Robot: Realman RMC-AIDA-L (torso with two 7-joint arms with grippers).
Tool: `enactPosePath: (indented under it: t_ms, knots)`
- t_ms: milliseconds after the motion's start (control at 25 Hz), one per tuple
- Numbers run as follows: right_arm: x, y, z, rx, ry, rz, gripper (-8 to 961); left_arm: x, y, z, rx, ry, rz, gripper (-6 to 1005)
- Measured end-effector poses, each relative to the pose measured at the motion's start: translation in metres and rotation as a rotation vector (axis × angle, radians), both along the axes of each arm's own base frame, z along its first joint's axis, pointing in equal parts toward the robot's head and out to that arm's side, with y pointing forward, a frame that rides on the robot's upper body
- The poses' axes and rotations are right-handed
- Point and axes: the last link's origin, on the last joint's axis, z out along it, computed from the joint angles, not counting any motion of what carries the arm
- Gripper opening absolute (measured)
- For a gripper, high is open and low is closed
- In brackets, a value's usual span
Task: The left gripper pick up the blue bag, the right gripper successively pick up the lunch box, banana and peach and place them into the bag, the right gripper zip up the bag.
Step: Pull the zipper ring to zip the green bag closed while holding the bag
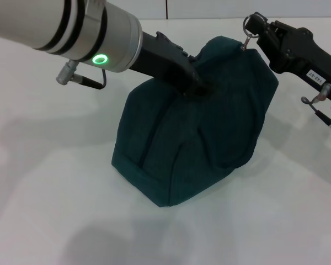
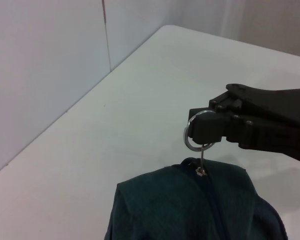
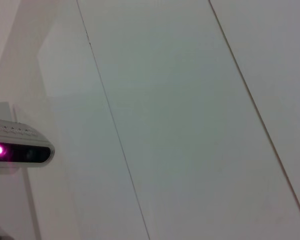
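The blue bag (image 1: pixel 193 132) stands zipped on the white table, a dark teal fabric mound; it also fills the near part of the left wrist view (image 2: pixel 190 210). My left gripper (image 1: pixel 196 83) is open against the fabric at the bag's top. My right gripper (image 1: pixel 254 26) is at the bag's far top corner, shut on the ring zip pull (image 2: pixel 196 131), which hangs from its fingers (image 2: pixel 210 127) over the zip's end. The lunch box, banana and peach are out of view.
The white table (image 1: pixel 55 193) stretches around the bag, with a white panelled wall (image 2: pixel 45 65) behind its far edge. A small white device with a pink light (image 3: pixel 20 150) shows in the right wrist view.
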Motion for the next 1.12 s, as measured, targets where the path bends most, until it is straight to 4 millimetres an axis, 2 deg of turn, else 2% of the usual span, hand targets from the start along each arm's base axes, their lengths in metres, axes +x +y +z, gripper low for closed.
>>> enactPosePath:
  t_ms: [80,320,720,880,1120]
  knots:
    - [0.0,0.0,0.0,-0.001,0.0,-0.001,57,0.0,0.0,0.0,0.004,0.002,-0.003,591]
    - [0.0,0.0,0.0,-0.002,0.0,-0.002,58,0.002,0.001,0.002,0.003,-0.003,-0.019,356]
    - [0.004,-0.001,0.0,-0.001,0.0,-0.012,60,0.004,-0.001,0.002,-0.002,0.0,-0.035,159]
    - [0.007,0.0,0.003,0.01,0.021,-0.04,60,0.006,-0.002,0.001,-0.014,-0.007,-0.053,112]
    - [0.038,0.011,0.011,0.014,0.074,-0.245,62,0.011,-0.005,0.008,-0.029,-0.073,-0.067,55]
